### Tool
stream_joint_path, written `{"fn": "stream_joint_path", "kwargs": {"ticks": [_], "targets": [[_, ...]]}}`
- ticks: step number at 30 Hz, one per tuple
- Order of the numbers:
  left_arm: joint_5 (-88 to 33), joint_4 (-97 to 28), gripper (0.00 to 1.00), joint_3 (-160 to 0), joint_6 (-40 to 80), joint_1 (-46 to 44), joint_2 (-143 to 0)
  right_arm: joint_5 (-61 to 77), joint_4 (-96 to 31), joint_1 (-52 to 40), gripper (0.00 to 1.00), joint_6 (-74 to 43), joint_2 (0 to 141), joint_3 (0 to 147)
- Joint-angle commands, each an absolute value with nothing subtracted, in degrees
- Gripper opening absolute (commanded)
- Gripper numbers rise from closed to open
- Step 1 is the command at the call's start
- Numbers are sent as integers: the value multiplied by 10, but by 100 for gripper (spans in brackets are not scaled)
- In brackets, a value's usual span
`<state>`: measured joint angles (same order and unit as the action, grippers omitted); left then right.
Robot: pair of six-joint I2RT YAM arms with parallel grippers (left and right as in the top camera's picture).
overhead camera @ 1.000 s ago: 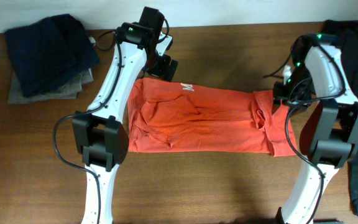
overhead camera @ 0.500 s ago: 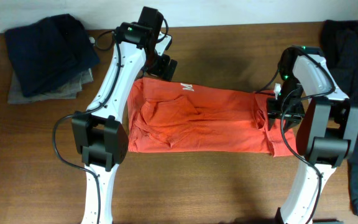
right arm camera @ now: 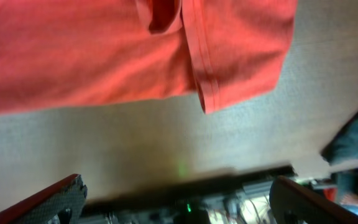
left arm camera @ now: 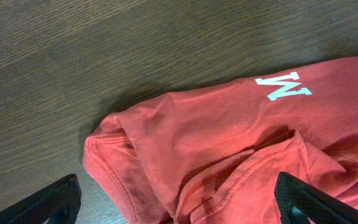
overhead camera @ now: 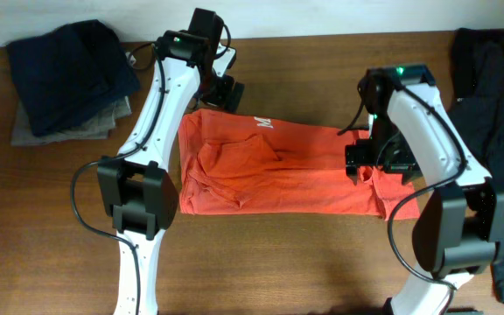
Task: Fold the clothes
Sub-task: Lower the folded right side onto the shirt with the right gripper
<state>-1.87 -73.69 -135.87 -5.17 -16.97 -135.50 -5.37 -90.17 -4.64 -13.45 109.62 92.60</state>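
The clothes, a red-orange T-shirt [overhead camera: 269, 166], lie folded into a long band across the middle of the table. A white printed letter [left arm camera: 283, 85] shows near its far edge. My left gripper [overhead camera: 226, 91] hovers open over the shirt's far left corner. In the left wrist view the left gripper [left arm camera: 179, 211] has its fingers [left arm camera: 48, 202] wide apart over a hemmed fold [left arm camera: 123, 180]. My right gripper [overhead camera: 363, 163] is above the shirt's right end. In the right wrist view the right gripper [right arm camera: 179, 208] is open with nothing in it, and the shirt's hem [right arm camera: 204, 87] lies beyond it.
A pile of dark navy clothes [overhead camera: 73, 70] sits on a grey cloth [overhead camera: 64, 129] at the far left. Another dark garment [overhead camera: 501, 96] drapes along the right side. The table's wooden top [overhead camera: 278, 254] is bare in front of the shirt.
My right arm has swung left over the shirt's right end, and its jaws have opened wide. The left arm has hardly moved.
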Motion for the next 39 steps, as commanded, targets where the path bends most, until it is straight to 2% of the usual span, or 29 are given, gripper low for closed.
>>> {"fn": "stream_joint_path", "kwargs": {"ticks": [1,3,7,11,14,15,28,35,39], "targets": [[-17,-735,99,-1369,-61,-161,-1334,-70,-859,-43,99,-147,1098,846],[-17,-738,99,-1369,-61,-157,-1334,-88,-813,-43,100,-153,1098,792],[-17,-735,99,-1369,-61,-155,-1334,-127,-786,-43,93,-183,1098,755],[-17,-736,99,-1369,-61,-155,-1334,-164,-766,-43,82,-193,1099,754],[-17,-736,99,-1369,-61,-155,-1334,-174,-737,-43,67,-207,1099,753],[-17,-737,99,-1369,-61,-155,-1334,-174,-729,-43,65,-207,1099,752],[-17,-740,99,-1369,-61,-155,-1334,-202,-649,-43,62,-207,1099,671],[-17,-740,99,-1369,-61,-155,-1334,-202,-651,-43,29,-207,1099,672],[-17,-740,99,-1369,-61,-155,-1334,-202,-651,-43,18,-207,1099,672]]}}
